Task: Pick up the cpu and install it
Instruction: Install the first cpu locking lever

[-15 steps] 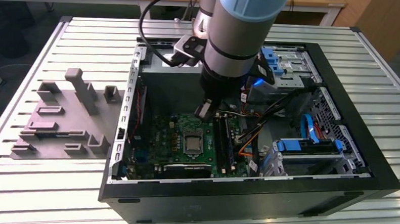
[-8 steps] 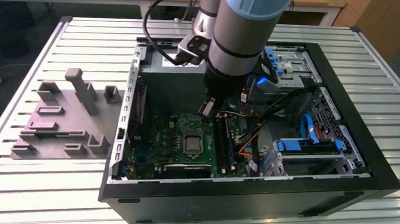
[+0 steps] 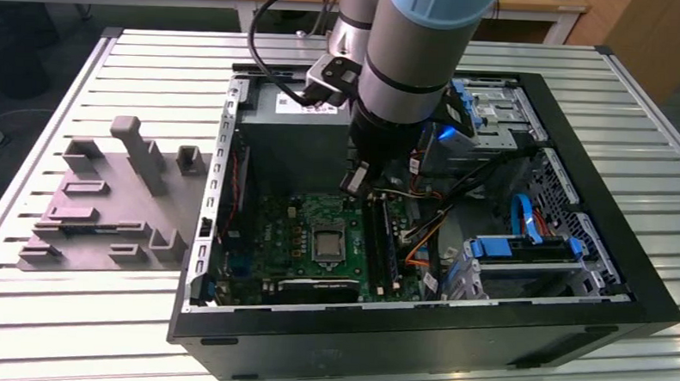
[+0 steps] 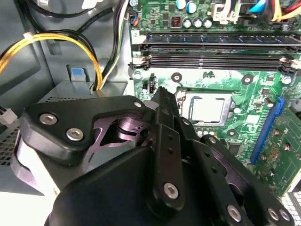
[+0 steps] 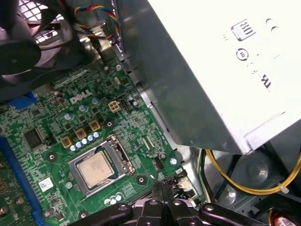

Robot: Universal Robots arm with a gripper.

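In the exterior view, dull grey plastic blocks (image 3: 110, 202) sit on the slatted table (image 3: 36, 315) at the exterior view's left; the black computer case (image 3: 426, 332) lies open beside them; the flat square cpu (image 5: 96, 168) rests in its socket frame (image 5: 123, 157) on the green motherboard (image 5: 56, 132), edges square with the frame; the gripper (image 5: 162, 187) hovers clenched, empty, beside the grey power supply (image 5: 207, 70).

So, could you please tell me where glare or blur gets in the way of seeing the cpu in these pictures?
In the second wrist view, glare whitens the cpu, and the gripper looms dark in front. In the first wrist view the cpu is evenly lit and clear. In the exterior view it sits small and dim under the arm's shadow.
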